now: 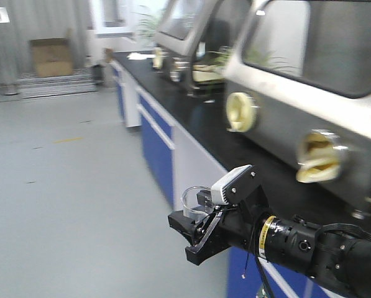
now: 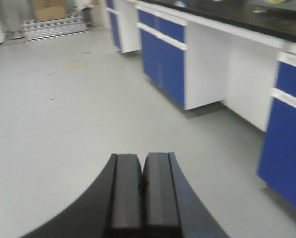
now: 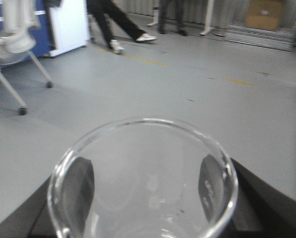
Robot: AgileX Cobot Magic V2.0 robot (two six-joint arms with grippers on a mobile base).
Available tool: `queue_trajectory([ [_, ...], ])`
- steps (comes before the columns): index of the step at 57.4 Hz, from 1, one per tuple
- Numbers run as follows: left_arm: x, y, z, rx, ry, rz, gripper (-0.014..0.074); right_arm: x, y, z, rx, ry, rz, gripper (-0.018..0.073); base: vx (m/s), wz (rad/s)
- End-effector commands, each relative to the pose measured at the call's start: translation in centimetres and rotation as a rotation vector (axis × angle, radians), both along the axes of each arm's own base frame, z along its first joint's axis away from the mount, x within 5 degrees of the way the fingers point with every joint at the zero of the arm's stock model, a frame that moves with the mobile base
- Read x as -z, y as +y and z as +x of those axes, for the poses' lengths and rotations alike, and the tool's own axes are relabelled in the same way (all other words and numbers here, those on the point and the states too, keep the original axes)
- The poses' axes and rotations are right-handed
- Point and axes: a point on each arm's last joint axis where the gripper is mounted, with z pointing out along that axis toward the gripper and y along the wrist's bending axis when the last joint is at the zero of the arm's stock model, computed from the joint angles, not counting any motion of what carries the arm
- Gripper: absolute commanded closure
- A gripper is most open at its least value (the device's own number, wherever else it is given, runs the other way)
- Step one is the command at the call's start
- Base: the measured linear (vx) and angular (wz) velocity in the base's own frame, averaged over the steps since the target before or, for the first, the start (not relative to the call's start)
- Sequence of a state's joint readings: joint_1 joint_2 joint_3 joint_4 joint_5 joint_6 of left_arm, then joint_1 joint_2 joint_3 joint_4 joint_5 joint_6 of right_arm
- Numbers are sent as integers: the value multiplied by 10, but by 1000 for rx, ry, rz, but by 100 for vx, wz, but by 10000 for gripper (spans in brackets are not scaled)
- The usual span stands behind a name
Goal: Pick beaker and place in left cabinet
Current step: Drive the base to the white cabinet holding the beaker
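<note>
Grey floor [image 1: 67, 186] fills most of the lower left of the front view. The long black tabletop [image 1: 197, 118], with its blue-fronted units [image 1: 157, 149] and steel glove boxes [image 1: 322, 81], runs up the right side. You will not find the left cabinet in any view, so I judge this to be the carrying step: the glass is lifted but not yet delivered.

At the lower right of the front view your right gripper [image 1: 190, 234] hangs beside the tabletop's edge, clamped on the beaker [image 1: 194, 202], which stands upright. The right wrist view shows its rim at bottom centre, with a dark pad [image 3: 81, 183] pressed to each side. Your left gripper [image 2: 144, 193] has its jaws together on nothing.

Next you need to bring the grey shelves into sight, hold the glass level, and rest it on a shelf before releasing.
</note>
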State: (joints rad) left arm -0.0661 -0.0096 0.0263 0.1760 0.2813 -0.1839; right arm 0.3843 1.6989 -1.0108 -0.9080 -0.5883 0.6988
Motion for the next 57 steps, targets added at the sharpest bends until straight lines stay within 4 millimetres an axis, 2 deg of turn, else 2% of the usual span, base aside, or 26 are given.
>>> queue_trajectory([
  [1, -11, -2, 0, 21, -108, -12, 593, -32, 0, -4, -25, -91, 92, 331, 11, 77],
  [31, -11, -2, 0, 21, -108, -12, 593, -32, 0, -4, -25, -91, 92, 331, 22, 65],
  [57, -11, -2, 0, 21, -108, -12, 593, -32, 0, -4, -25, -91, 92, 331, 41, 21],
])
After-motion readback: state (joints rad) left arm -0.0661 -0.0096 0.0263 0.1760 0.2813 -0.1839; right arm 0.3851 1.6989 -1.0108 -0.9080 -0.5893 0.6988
